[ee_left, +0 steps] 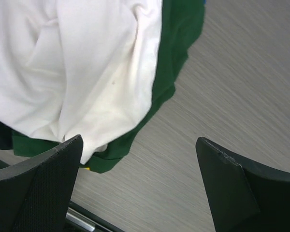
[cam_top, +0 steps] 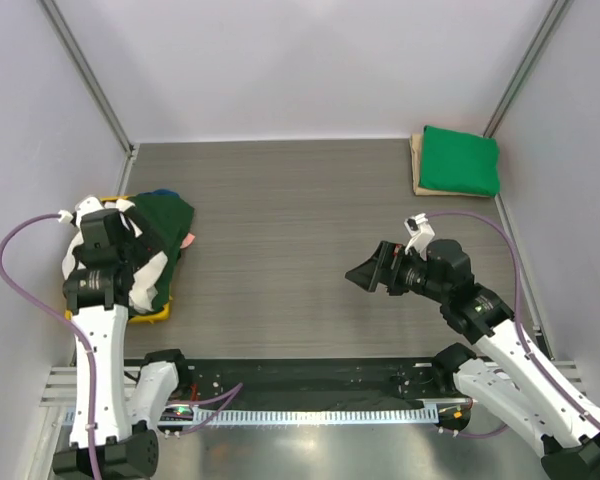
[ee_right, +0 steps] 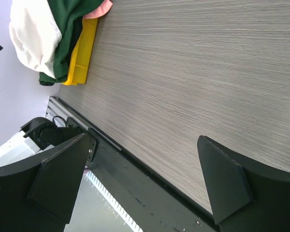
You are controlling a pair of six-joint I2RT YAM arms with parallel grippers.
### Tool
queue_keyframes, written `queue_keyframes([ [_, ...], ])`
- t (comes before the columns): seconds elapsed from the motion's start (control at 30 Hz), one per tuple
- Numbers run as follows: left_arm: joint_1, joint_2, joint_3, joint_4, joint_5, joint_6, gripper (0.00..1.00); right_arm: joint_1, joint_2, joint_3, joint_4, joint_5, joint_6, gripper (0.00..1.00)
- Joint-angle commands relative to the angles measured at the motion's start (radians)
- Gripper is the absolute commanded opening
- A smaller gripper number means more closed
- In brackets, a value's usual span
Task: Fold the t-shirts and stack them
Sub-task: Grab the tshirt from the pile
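Poised left gripper (ee_left: 140, 188), jaws wide, over cream shirt (ee_left: 87, 63) filling upper left, likely for picking; held right gripper (ee_right: 142, 188) equally wide, empty.

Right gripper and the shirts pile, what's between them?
Nothing but bare table; the top view shows an empty stretch from the right gripper to the shirts.
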Motion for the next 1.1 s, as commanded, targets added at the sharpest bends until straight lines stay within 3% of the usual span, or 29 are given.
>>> queue_keyframes([
  [0.0,0.001,0.073,0.031,0.048,-0.101,0.033,1.00,0.004,0.011,0.025,0.022,0.041,-0.029,1.00],
  [0.3,0.055,0.221,0.060,0.059,-0.132,-0.055,0.94,0.005,0.069,0.008,0.049,-0.018,-0.012,1.00],
  [0.47,0.161,0.280,0.008,0.109,-0.037,-0.046,0.93,0.004,0.017,-0.017,0.052,-0.020,-0.008,1.00],
  [0.63,0.193,0.352,-0.014,0.166,-0.006,-0.050,0.89,0.004,-0.001,-0.041,0.061,-0.023,-0.003,1.00],
  [0.73,0.199,0.419,-0.018,0.183,-0.011,-0.055,0.79,0.005,-0.006,-0.054,0.061,-0.027,-0.011,1.00],
  [0.83,0.208,0.471,-0.008,0.203,-0.023,-0.058,0.60,0.004,-0.012,-0.060,0.060,-0.029,-0.020,1.00],
  [0.87,0.211,0.479,-0.001,0.205,-0.026,-0.061,0.38,0.005,-0.020,-0.060,0.058,-0.031,-0.023,1.00],
  [0.93,0.212,0.479,0.040,0.203,-0.025,-0.062,0.06,0.004,-0.027,-0.060,0.055,-0.032,-0.023,1.00],
  [0.97,0.212,0.470,0.060,0.196,-0.020,-0.070,0.00,0.005,-0.032,-0.060,0.054,-0.035,-0.025,1.00],
  [1.07,0.183,0.394,0.188,0.154,0.002,-0.111,0.00,0.005,-0.044,-0.054,0.048,-0.031,-0.028,1.00],
])
